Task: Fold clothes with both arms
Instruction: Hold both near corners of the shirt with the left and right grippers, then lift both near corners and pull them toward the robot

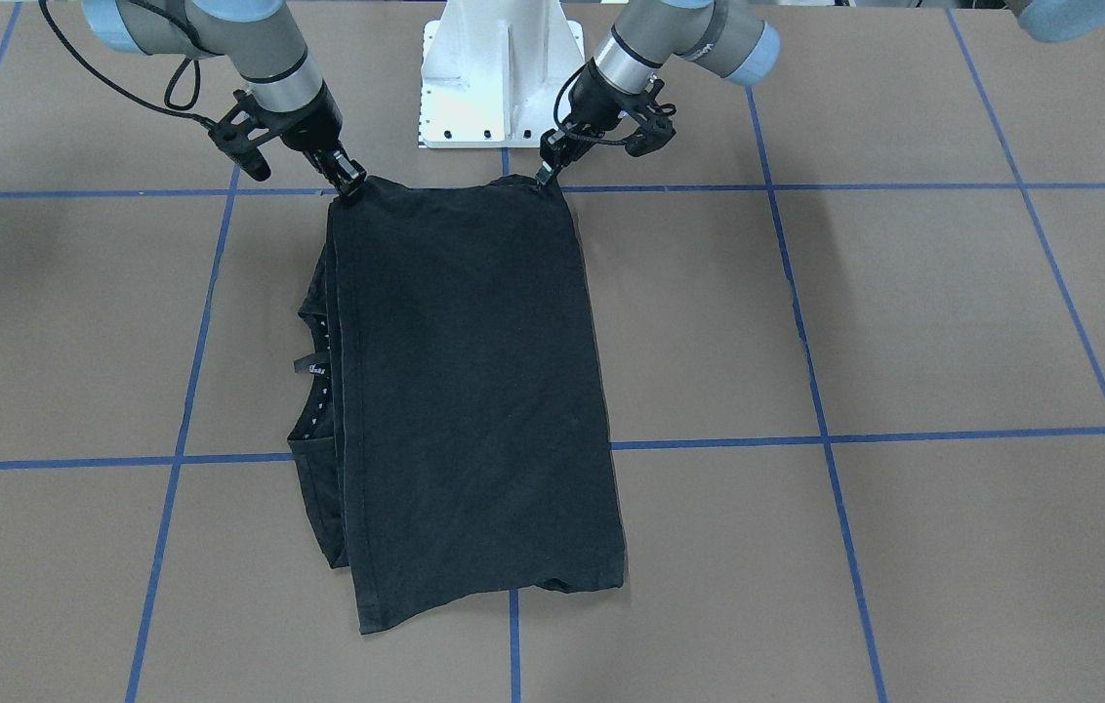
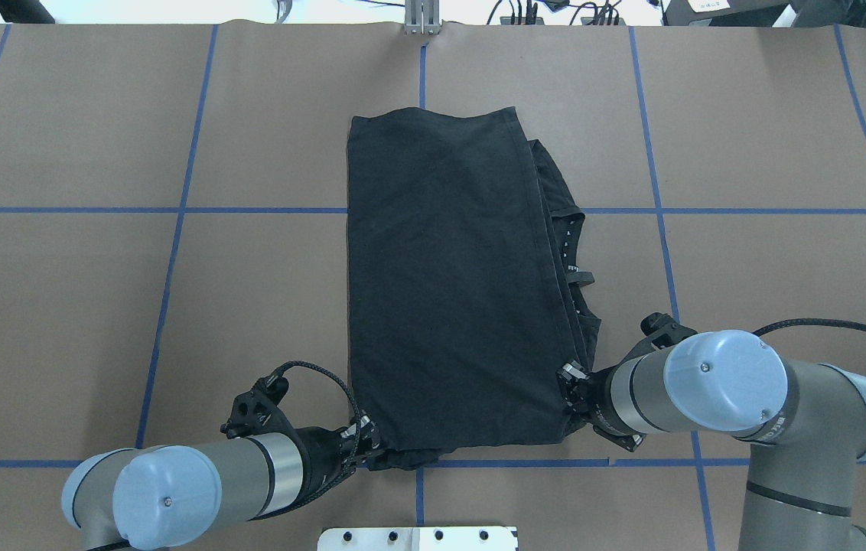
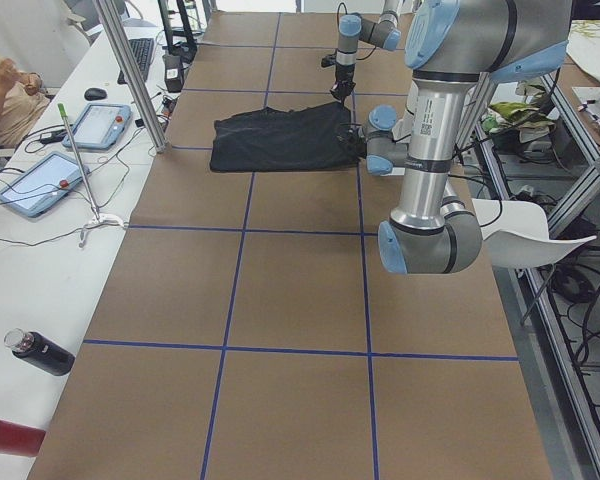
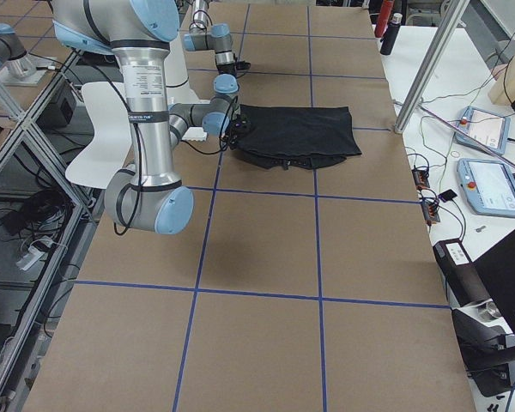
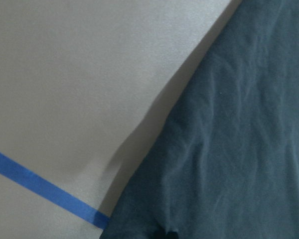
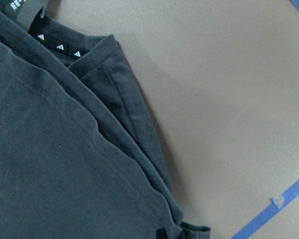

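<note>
shirt (image 2: pixel 448 291): lay folded narrow at centre of table (image 2: pixel 96 321), collar edge toward robot's right | left gripper (image 2: pixel 366 448): pinched narrow on near-left corner | right gripper (image 2: pixel 571 380): pinched narrow on near-right corner | step, judged: near edge to be carried over to far edge | advice: lift both corners level, keep edge taut, lay squarely
</note>
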You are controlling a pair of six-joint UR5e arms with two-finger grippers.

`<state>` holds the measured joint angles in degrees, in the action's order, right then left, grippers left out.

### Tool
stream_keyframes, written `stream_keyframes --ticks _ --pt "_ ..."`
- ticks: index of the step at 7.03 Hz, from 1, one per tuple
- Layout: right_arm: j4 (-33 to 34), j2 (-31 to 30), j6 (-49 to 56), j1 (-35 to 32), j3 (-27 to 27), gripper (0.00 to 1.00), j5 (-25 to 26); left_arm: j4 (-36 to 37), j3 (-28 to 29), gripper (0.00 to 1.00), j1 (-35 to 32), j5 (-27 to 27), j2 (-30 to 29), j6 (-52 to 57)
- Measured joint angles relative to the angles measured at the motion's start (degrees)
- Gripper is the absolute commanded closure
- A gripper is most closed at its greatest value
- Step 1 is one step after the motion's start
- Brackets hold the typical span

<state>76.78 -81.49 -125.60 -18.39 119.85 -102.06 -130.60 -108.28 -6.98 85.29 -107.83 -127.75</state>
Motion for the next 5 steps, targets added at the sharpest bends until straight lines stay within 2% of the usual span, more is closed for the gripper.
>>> stream_keyframes --ticks 2,5 --pt "0.03 -0.72 0.0 -0.05 1.88 1.0 -0.32 2.75 -5.38 1.0 -0.35 1.09 2.55 0.24" --pt "0.1 -3.38 -0.1 -0.29 7.81 1.0 -4.25 6.15 -13.13 1.0 -0.37 2.19 6.82 -0.3"
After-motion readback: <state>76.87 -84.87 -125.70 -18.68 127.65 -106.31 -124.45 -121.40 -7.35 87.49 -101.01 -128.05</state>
